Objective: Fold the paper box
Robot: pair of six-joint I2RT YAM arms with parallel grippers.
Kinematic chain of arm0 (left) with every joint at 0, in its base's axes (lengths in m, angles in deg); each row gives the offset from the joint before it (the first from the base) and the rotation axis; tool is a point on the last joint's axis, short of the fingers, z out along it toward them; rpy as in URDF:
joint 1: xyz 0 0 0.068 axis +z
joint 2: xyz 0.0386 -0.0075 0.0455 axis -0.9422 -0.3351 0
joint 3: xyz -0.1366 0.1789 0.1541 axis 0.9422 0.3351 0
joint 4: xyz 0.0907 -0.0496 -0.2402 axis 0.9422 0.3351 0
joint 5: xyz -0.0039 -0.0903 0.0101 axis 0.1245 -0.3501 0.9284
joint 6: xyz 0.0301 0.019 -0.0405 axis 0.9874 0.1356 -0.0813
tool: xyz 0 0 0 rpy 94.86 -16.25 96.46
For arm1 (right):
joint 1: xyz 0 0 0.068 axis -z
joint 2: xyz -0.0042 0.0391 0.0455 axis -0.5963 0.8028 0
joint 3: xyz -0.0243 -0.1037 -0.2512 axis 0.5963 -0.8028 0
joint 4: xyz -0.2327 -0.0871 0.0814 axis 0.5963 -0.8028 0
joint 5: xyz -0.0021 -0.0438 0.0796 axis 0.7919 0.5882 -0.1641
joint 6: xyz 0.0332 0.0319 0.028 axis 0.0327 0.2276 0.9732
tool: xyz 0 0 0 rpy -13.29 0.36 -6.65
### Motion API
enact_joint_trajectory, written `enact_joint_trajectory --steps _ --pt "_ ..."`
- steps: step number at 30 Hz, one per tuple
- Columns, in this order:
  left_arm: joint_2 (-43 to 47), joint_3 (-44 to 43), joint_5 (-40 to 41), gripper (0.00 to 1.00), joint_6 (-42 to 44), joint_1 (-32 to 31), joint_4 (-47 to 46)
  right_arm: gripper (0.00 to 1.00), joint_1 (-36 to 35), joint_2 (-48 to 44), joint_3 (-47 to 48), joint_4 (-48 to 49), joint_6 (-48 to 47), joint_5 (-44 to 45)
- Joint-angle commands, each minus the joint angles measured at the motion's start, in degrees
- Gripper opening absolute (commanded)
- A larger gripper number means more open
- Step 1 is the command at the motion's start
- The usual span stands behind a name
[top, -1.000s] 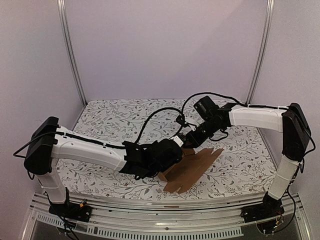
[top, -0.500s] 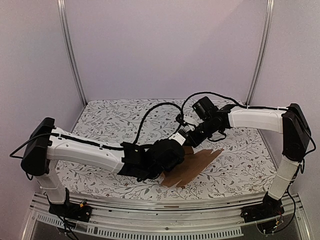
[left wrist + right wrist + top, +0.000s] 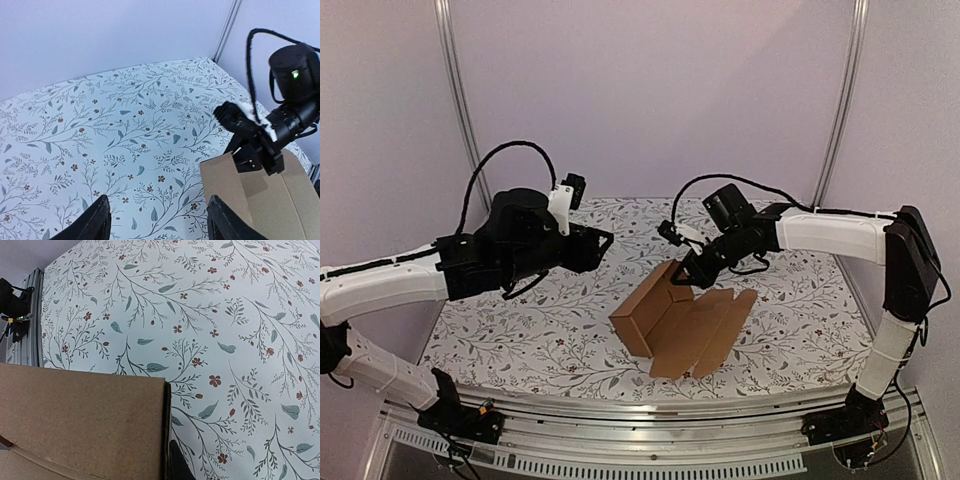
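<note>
The box [image 3: 692, 322] is plain brown cardboard, half folded. It lies right of centre on the table [image 3: 520, 330], slanting from near left to far right. Its left long wall stands upright. The creased panels beside it lie flat, spreading rightward. Its far end seems to have notched tabs.

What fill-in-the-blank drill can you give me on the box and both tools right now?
1. The right tool is ___ on a raised flap of the paper box.
2. The left tool hangs apart from the box with its jaws ___.
3. Only the ___ arm touches the box.
4. The box's cardboard is plain ___.
Missing words: shut; open; right; brown.
</note>
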Motion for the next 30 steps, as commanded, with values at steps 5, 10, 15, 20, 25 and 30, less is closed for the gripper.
enact_joint_trajectory --steps 5,10,15,20,25,30 --pt "-13.46 2.6 -30.77 0.65 -13.32 9.55 -9.88 0.05 -4.9 2.91 3.8 2.69 -10.6 -0.79" --pt "-16.57 5.61 -37.17 0.65 -20.45 10.23 -20.54 0.05 -6.47 5.29 4.68 3.43 -13.21 1.18" --pt "-19.1 5.84 -37.61 0.59 -21.5 10.24 -21.18 0.05 -7.0 5.8 3.07 5.54 -13.88 2.13" --pt "-21.53 6.12 -36.34 0.52 -21.09 10.26 -20.31 0.06 -7.03 7.51 0.98 10.36 -14.59 4.38" --pt "-20.28 9.97 -36.08 0.5 -22.23 10.82 -24.0 0.06 -6.98 11.6 0.45 13.13 -15.7 4.34" --pt "-18.15 11.72 -34.84 0.51 -21.37 11.53 -22.69 0.06 -6.97 12.5 -2.08 15.54 -15.42 4.2"
